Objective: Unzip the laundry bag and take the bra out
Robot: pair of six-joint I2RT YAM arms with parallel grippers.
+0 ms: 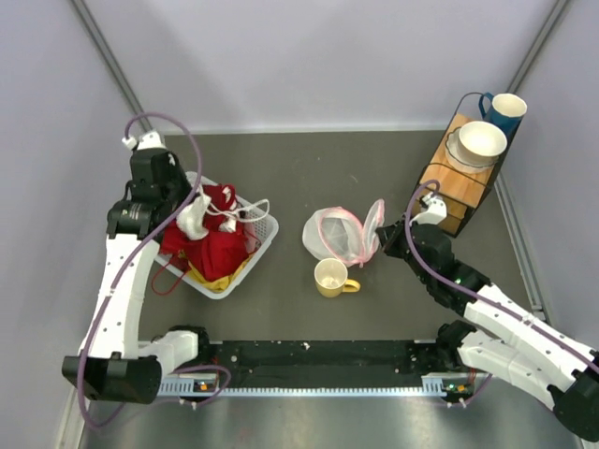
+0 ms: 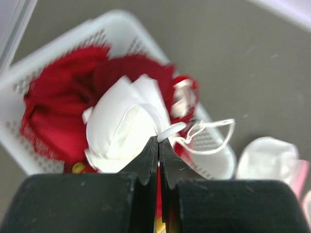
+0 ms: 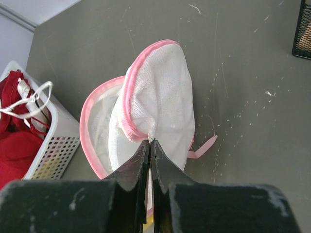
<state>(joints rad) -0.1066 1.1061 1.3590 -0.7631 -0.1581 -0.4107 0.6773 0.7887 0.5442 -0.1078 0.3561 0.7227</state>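
Your left gripper (image 2: pixel 159 145) clamps bra (image 2: pixel 121 121) over basket (image 2: pixel 114 19) (likely drop-off); right gripper (image 3: pixel 149 145) pinches bag (image 3: pixel 160 97), right of basket, anchoring it.

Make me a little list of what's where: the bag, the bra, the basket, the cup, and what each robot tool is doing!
left tool: shut on the bra
right tool: shut on the mesh flap of the laundry bag
bra: white, over the red clothes in the white basket
laundry bag: unzipped, pink-trimmed flap held up, sitting on the table
yellow mug: upright on the table, close to the bag
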